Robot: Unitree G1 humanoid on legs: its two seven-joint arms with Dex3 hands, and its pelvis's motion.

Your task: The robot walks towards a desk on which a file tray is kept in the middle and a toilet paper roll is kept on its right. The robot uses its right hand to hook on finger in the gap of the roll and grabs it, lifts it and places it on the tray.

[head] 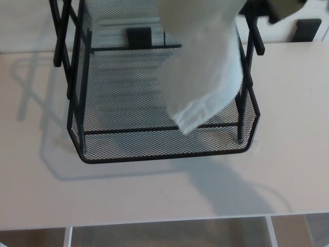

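While the toilet paper roll (203,56) is hanging over the right half of the file tray (154,153), lowering it straight down should keep its loose tail inside the mesh walls. Only a blurred scrap of the right hand (281,7) is showing at the top right, its grasp unreadable; the white paper is trailing a crumpled sheet toward the tray's front edge.

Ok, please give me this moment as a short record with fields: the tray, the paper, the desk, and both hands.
tray: black mesh file tray on the desk, nothing lying on its floor
paper: loose white toilet paper sheet hanging down over the tray's right half
roll: only its lower part visible, at the top edge above the sheet
desk: pale top, bearing shadows of tray and paper
right hand: blurred dark shape at top right edge, fingers unclear
left hand: not in view
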